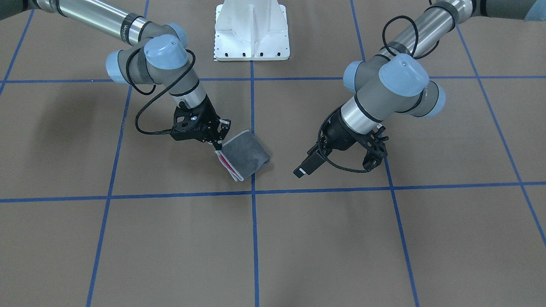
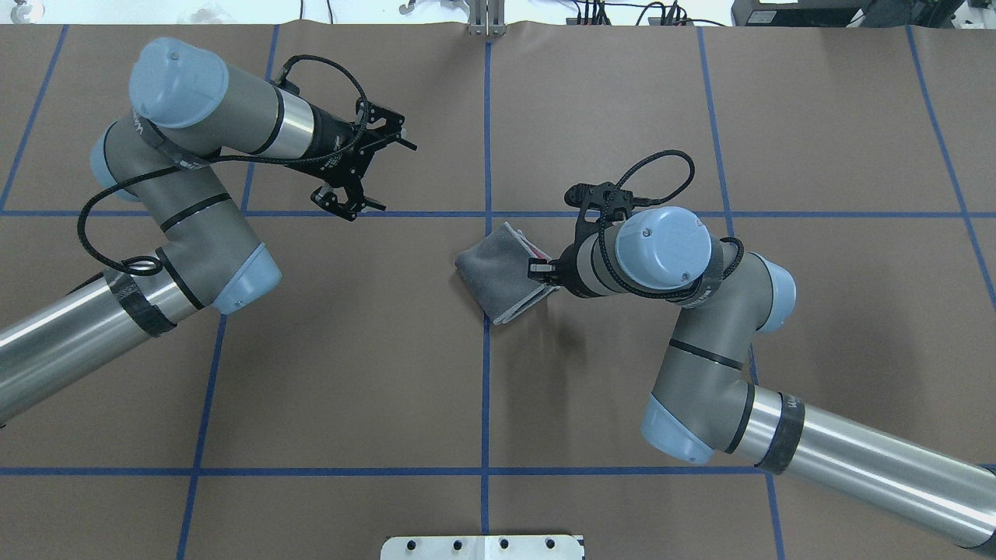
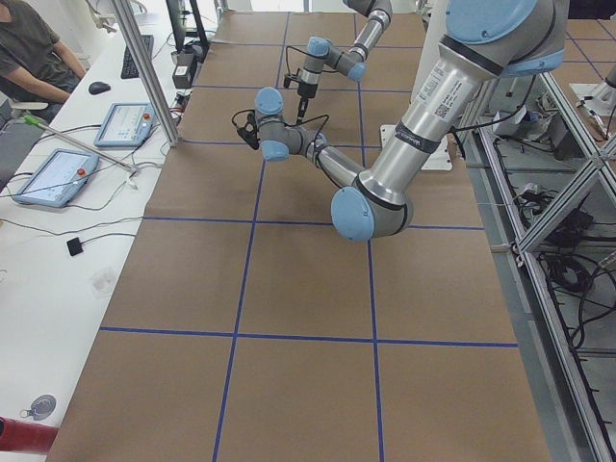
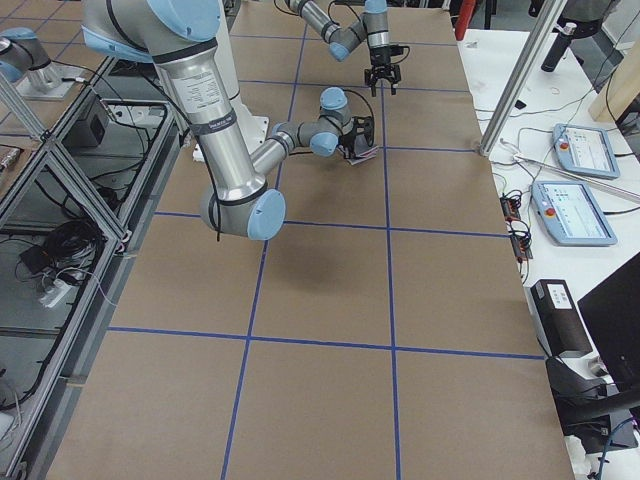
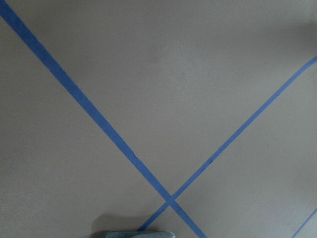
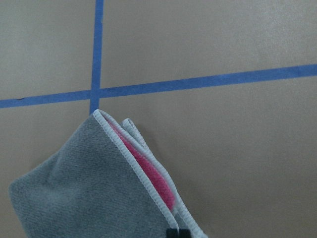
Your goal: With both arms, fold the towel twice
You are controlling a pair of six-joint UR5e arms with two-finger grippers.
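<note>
The towel (image 1: pixel 249 153) (image 2: pixel 498 272) lies near the table's middle as a small folded square, dark grey outside, with pink showing between its light-bordered layers (image 6: pixel 148 173). My right gripper (image 1: pixel 217 144) (image 2: pixel 545 272) is shut on the towel's open, layered edge, and that side looks slightly raised. A black fingertip shows at the bottom edge of the right wrist view. My left gripper (image 1: pixel 303 169) (image 2: pixel 385 175) hangs open and empty over bare table, well apart from the towel on its other side. The left wrist view shows brown table, crossing tape lines and a bit of the towel at the bottom edge.
Blue tape lines (image 2: pixel 487 140) grid the brown table. The white pedestal base (image 1: pixel 251 34) stands at the robot's side. Beside the table, an operators' desk holds tablets (image 3: pixel 48 178), and a person (image 3: pixel 29 48) sits there.
</note>
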